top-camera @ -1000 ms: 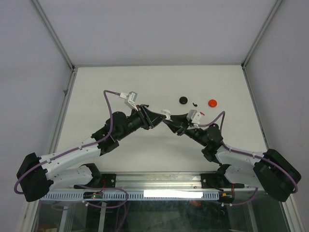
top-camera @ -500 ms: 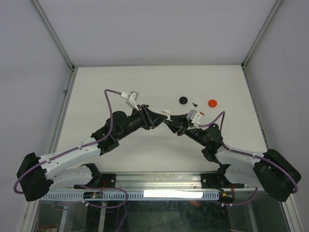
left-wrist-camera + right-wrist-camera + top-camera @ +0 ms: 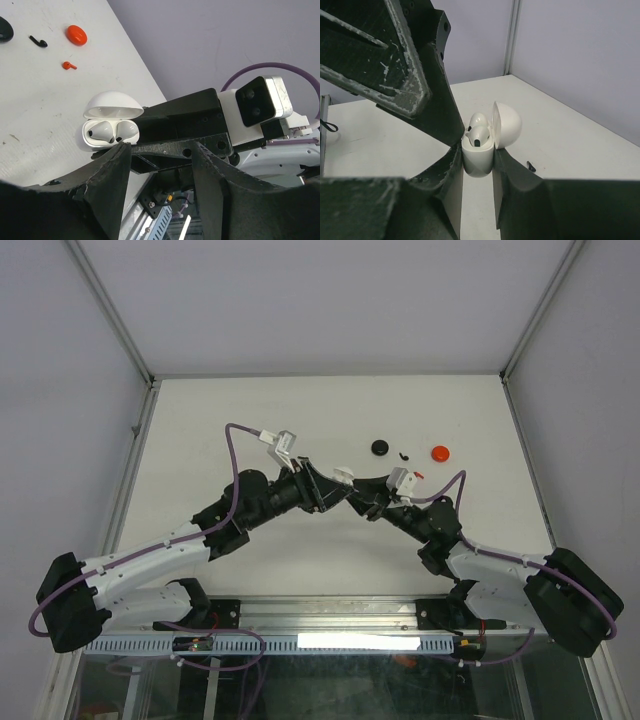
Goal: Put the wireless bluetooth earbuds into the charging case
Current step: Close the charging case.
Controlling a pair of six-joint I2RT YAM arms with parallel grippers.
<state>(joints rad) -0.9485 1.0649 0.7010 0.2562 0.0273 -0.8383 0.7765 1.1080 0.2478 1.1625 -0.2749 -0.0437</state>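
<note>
A white charging case (image 3: 479, 156) stands upright between my right gripper's (image 3: 478, 152) fingers, lid (image 3: 507, 125) swung open. Two white earbuds (image 3: 480, 133) sit in its wells; they also show in the left wrist view (image 3: 106, 132). In the top view the case (image 3: 344, 474) is held above the table's middle by my right gripper (image 3: 352, 484). My left gripper (image 3: 326, 493) is open and empty, one finger (image 3: 437, 112) close against the case's side. A red earbud (image 3: 69, 65) and a black earbud (image 3: 38, 41) lie loose on the table.
A red round case (image 3: 439, 452) and a black round case (image 3: 380, 446) lie behind the grippers, with the black earbud (image 3: 403, 456) between them and the red earbud (image 3: 418, 475) nearer. A small dark piece (image 3: 531, 166) lies on the table beside the right finger.
My left gripper has shifted a little right, closer to the white case, and its wrist has turned. The right arm holds still with the case.
</note>
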